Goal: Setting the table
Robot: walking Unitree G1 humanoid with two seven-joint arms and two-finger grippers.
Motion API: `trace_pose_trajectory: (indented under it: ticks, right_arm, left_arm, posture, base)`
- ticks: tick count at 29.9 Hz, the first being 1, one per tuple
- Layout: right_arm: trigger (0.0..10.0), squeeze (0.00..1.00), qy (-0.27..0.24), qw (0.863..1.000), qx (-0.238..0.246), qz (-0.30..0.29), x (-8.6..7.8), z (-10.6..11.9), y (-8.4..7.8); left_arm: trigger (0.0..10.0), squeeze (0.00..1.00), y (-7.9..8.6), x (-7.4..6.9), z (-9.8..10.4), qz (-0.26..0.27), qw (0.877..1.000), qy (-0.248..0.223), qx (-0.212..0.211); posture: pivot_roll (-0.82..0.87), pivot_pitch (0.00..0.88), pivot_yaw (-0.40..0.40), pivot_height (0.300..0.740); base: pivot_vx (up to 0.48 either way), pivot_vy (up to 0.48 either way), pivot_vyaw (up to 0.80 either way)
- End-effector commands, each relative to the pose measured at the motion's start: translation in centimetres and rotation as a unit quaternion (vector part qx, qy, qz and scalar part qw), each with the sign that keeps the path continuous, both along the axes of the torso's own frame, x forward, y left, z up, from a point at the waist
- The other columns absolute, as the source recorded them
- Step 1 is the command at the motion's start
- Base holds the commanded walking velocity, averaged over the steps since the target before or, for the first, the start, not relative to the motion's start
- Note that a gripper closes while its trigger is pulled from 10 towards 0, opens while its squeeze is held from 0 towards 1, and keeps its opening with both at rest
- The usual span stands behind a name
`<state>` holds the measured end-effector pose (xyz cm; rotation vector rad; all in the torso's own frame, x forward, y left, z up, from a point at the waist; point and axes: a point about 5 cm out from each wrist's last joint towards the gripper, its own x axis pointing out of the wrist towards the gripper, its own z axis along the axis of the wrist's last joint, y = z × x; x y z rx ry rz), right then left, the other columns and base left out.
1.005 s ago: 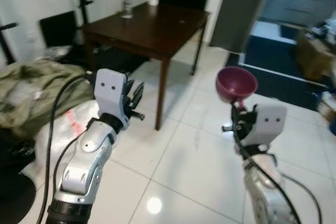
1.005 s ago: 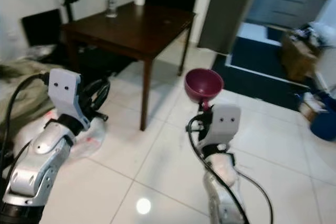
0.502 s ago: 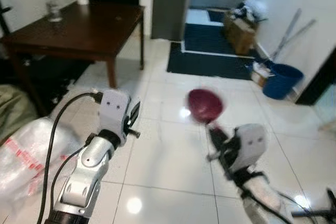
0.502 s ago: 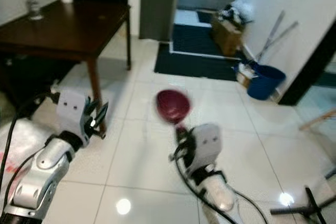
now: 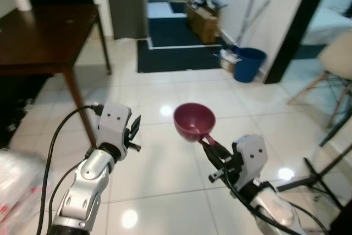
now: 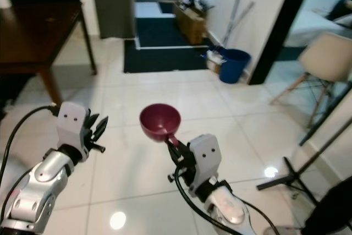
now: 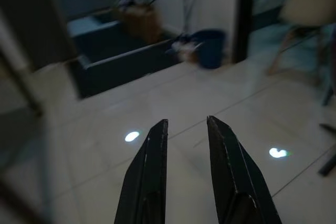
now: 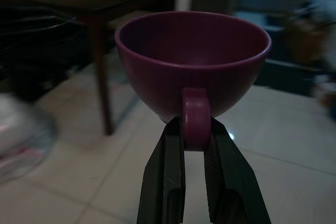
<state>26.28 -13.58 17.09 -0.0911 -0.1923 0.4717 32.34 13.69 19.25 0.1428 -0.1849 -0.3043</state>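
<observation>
Maroon cup [image 5: 193,121] sits upright in the air above the white tiled floor [image 5: 165,163], its handle pinched between the closed fingers [image 8: 167,182] of the right gripper [image 5: 212,148]. Left gripper [image 7: 186,129] hangs empty beside it, fingers slightly parted, with the dark wooden tabletop [image 5: 38,31] well off to the left.

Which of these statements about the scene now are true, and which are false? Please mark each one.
1. The right claw holds the maroon cup by its handle. True.
2. The cup lies on its side. False: it is upright, mouth up.
3. The left claw carries a plate. False: its fingers are apart with nothing between them.
4. A blue bucket stands on the floor by the white wall. True.
5. The cup rests on the dark wooden table. False: it is held in the air over the tiled floor.
</observation>
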Motion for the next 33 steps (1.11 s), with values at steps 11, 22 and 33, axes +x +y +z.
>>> trace_pose_trajectory:
  ticks: [11,22,33]
  right_arm:
    - [10.0,0.00,-0.004,1.000,0.015,-0.016,-0.6,-0.2,-0.2]
    - [10.0,0.00,-0.002,1.000,0.019,-0.016,-0.6,-0.4,0.1]
    - [10.0,0.00,-0.006,1.000,0.011,-0.028,-0.6,-0.3,-0.1]
  left_arm:
    - [10.0,0.00,0.3,0.3,-0.7,0.023,1.000,-0.001,0.013]
    - [10.0,0.00,-0.9,-0.3,-1.2,0.004,1.000,0.001,0.008]
    - [10.0,0.00,-1.4,-0.5,-1.2,-0.004,1.000,0.002,0.003]
  posture:
    - [-0.03,0.074,0.073,0.740]
    - [-0.03,0.084,0.077,0.740]
    - [-0.03,0.088,0.074,0.740]
  base:
    - [0.263,0.000,-0.15]
    - [0.480,0.000,0.00]
    - [0.480,0.000,0.00]
